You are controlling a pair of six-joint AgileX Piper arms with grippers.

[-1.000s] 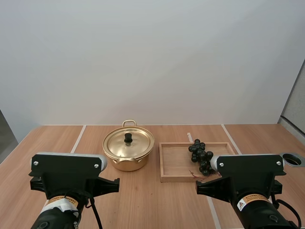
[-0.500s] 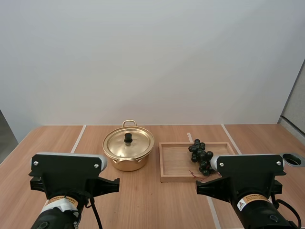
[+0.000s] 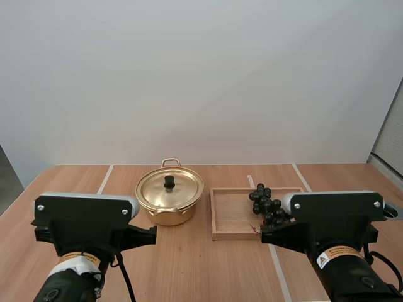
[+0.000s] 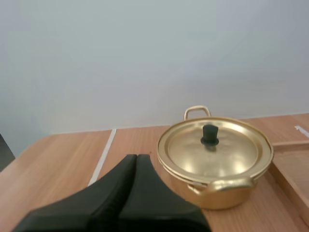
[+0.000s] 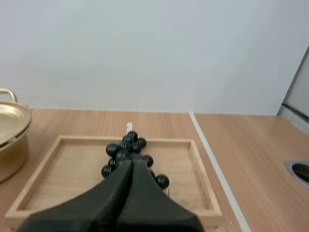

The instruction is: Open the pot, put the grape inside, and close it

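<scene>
A gold pot (image 3: 169, 201) stands on the table with its lid (image 4: 215, 147) on, a black knob (image 4: 209, 134) in the lid's middle. Right of it lies a wooden tray (image 3: 230, 214) holding a bunch of dark grapes (image 3: 265, 205). My left gripper (image 4: 136, 159) is shut, its fingers lying together as one dark wedge, short of the pot and to its left. My right gripper (image 5: 132, 164) is also shut on nothing, its tip pointing at the grapes (image 5: 126, 151) in the tray (image 5: 63, 176) from the near side.
White lines (image 3: 104, 178) cross the wooden tabletop. A round dark hole (image 5: 301, 170) sits in the table to the right of the tray. The pot's edge (image 5: 12, 128) stands just left of the tray.
Both arms have lifted and edged forward a little, the right one now covering more of the grapes in the high view. Pot, lid and grapes have not moved.
</scene>
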